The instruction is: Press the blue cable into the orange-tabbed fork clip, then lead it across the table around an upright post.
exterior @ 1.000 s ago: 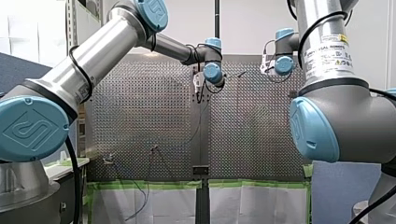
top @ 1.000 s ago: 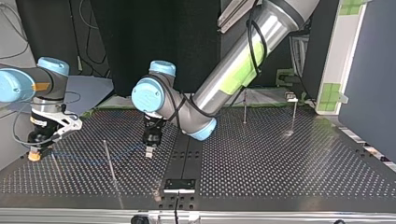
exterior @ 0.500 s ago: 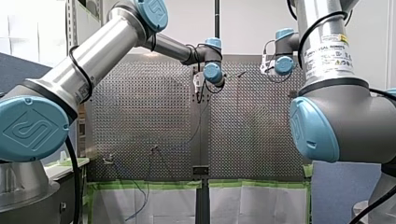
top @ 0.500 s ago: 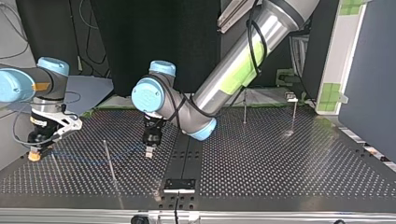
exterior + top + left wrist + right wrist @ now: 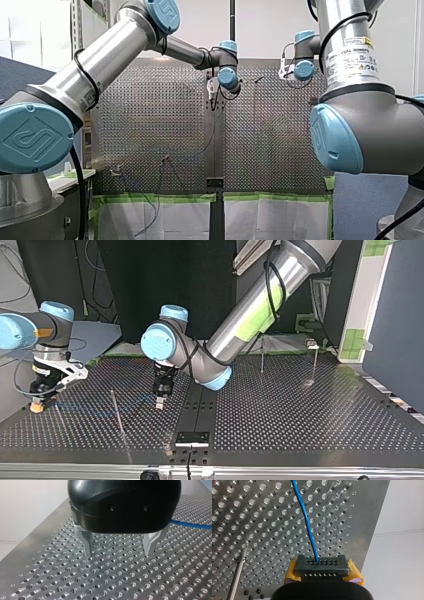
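Left arm: my left end effector (image 5: pixel 119 552), a glossy black dome with two tapered bare-metal fingers (image 5: pixel 87 543), stands released, its tips just above the bench with nothing between them
Right arm: my right end effector (image 5: pixel 322 566), a matte black block drilled with two rows of small holes and flanked by crinkled yellow pads (image 5: pixel 354 573), is clenched on the cable
Cable: the slim, smooth blue cable (image 5: pixel 308 527) curves gently over the bench away from the right end effector's block; in the left wrist view it lies flat beside the left end effector, apart from its fingers
Bench: a brushed-metal perforated bench (image 5: pixel 37 562) with a regular grid of countersunk round holes and stamped letters along its edge
Post: a thin polished steel rod (image 5: pixel 237 577) stands beside the right end effector, apart from the cable
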